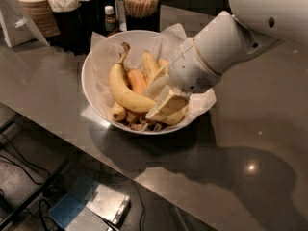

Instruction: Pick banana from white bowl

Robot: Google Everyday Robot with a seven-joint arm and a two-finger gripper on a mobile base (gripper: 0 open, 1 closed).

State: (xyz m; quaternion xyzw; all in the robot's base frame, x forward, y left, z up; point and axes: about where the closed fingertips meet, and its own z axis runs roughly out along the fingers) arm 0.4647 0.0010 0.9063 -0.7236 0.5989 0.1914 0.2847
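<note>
- We see a large round glossy white bowl (pixel 85 96) at centre frame on a grey glossy countertop (pixel 53 95).
- The bowl is lined with crinkled white paper (pixel 174 34) that sticks up over the rim at the back and right.
- Several bananas lie in the bowl. A long curved yellow banana (pixel 122 93) lies across the middle with its stem pointing up-left, and an orange-toned ripe banana (pixel 137 81) sits just behind it. More yellow ones are behind and right, and small brown-spotted ones are at the bottom front.
- A bulky white robot arm (pixel 216 52) comes in from the upper right, angled down-left into the bowl.
- The beige two-finger gripper (pixel 153 106) is inside the bowl, right of centre, at the right end of the long banana.
- The fingers (pixel 167 108) look apart, tips low among the fruit. We cannot tell whether they touch any banana.
- A dark cup of wooden sticks (pixel 141 6) stands just behind the bowl at top centre.
- A small capped bottle (pixel 110 19) stands left of that cup.
- A stack of tan paper bowls (pixel 39 14) sits at upper left.
- A blue-grey flat box (pixel 89 208) lies on the floor at lower left.
</note>
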